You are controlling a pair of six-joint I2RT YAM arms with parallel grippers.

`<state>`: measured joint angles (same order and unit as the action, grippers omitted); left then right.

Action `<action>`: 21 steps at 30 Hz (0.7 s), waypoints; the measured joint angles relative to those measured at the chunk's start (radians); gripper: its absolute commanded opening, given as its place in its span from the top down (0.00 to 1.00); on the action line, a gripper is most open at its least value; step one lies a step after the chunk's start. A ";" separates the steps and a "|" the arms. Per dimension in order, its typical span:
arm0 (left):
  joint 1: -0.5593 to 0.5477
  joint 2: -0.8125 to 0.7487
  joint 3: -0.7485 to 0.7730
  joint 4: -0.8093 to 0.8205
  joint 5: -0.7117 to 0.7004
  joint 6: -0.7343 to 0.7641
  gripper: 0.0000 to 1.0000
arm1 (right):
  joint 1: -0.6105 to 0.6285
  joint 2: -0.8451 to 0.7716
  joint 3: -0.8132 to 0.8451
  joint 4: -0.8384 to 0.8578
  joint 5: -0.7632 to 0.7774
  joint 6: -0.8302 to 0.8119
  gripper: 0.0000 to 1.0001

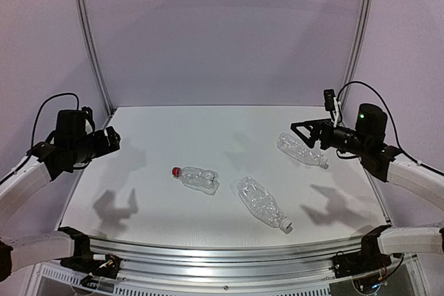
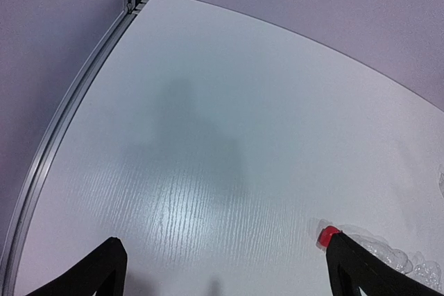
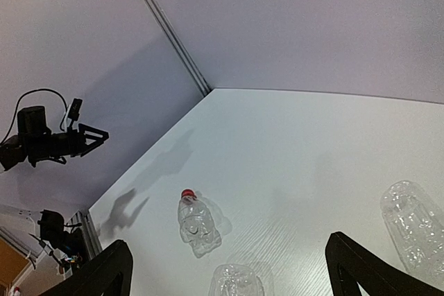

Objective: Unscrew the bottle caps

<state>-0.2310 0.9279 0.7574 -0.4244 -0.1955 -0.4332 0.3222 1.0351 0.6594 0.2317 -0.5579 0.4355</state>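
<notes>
Left pincer [image 1: 111, 139], right pincer [image 1: 300, 129] wide, empty; red cap [image 1: 176, 170] between, well apart.

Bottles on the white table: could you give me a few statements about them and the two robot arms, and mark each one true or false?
1. The red-capped bottle lies on its side on the table. True.
2. The left end effector is gripping the red cap. False: it is open, holds nothing and hangs above the table, apart from that cap.
3. The middle bottle stands upright. False: it lies on its side, its white cap pointing toward the near edge.
4. The right end effector is open and holds nothing. True.
</notes>
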 measured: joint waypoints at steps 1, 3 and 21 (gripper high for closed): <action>0.000 -0.005 0.000 -0.003 0.000 0.000 0.01 | 0.008 0.012 0.005 -0.001 0.013 0.004 0.01; 0.000 -0.018 0.000 -0.008 -0.001 0.001 0.01 | 0.024 0.031 0.011 -0.002 0.045 0.011 0.01; -0.003 -0.056 -0.102 0.055 0.024 -0.012 0.01 | 0.415 0.581 0.661 -0.575 0.182 -0.423 0.02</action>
<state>-0.2337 0.8722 0.6556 -0.3691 -0.1715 -0.4454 0.7372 1.6165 1.3209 -0.3428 -0.3763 0.0120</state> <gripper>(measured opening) 0.988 0.983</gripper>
